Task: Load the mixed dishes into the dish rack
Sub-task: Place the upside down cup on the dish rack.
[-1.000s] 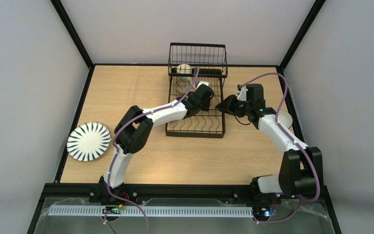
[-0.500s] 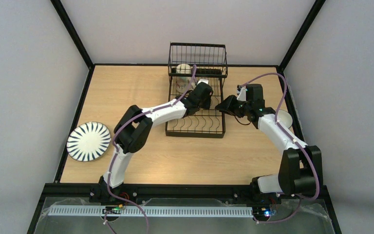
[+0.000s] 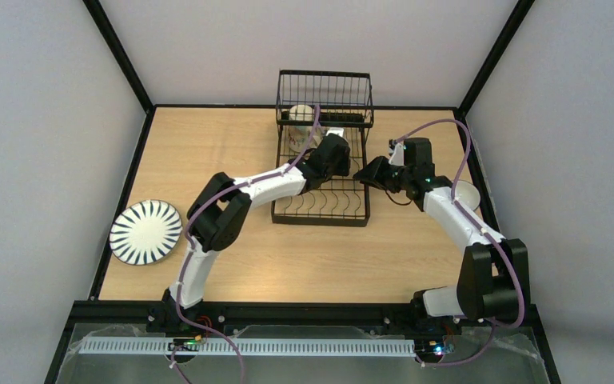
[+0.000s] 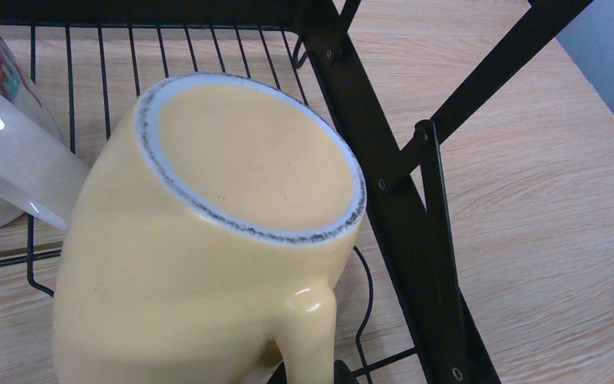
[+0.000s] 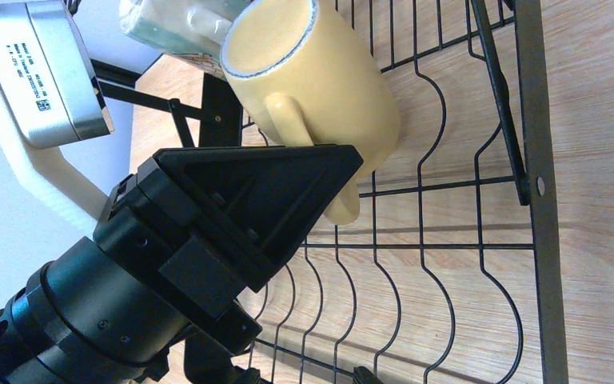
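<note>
The left gripper point(image 5: 344, 172) was clamped on the one yellow mug point(image 4: 208, 240): from the right wrist, a black triangular finger pressed the mug's handle. The mug was tilted, its unglazed-rimmed base turned up and away from the wrist and its handle towards the near side. It hung over the wavy wires of the lower level of the dish rack point(image 3: 320, 221), towards the far right of that level and beside a slanted black frame strut. Whether it touched the wires could not be told.

A second mug point(image 4: 12, 152), white with a coloured print, lay just left of the yellow one in the rack, the two close or touching.

The right gripper point(image 3: 364, 173) hovered just off the rack's right side, facing the yellow mug; its fingers were apart.

On the wooden table point(image 3: 288, 264) one white plate with dark radial stripes point(image 3: 145, 232) lay flat at the left edge, well apart from the rack. One pale bowl point(image 3: 468, 194) sat at the right edge, partly hidden behind the right arm.
</note>
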`<act>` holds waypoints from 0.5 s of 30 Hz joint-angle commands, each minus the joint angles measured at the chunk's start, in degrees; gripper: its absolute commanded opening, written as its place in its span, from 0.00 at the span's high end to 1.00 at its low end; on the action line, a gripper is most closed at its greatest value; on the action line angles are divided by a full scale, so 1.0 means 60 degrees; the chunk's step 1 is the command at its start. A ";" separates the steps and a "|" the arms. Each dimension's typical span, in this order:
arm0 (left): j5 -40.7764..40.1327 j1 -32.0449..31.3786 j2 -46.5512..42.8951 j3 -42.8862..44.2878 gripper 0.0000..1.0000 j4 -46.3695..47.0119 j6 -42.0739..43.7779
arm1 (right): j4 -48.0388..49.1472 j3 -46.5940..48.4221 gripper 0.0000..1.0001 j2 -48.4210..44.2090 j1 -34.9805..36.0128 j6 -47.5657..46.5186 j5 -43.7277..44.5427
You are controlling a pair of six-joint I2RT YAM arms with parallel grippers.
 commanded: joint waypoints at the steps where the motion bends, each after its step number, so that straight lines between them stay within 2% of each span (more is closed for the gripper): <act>1: -0.0158 0.0061 -0.0303 -0.0117 0.98 0.0813 -0.0018 | -0.0103 -0.0036 0.36 0.0095 -0.0045 -0.0218 -0.0006; 4: -0.0075 0.0061 -0.0305 -0.0368 0.98 0.1389 -0.0020 | -0.0054 -0.0105 0.35 0.0103 -0.0052 -0.0258 0.0030; 8: -0.0082 0.0061 -0.0213 -0.0470 0.98 0.1425 -0.0010 | 0.0139 -0.0348 0.35 0.0185 -0.0045 -0.0239 -0.0108; 15: -0.0340 0.0068 -0.0616 -0.1669 0.98 0.1678 -0.0323 | 0.0241 -0.0322 0.35 0.0649 -0.0048 -0.0404 0.0009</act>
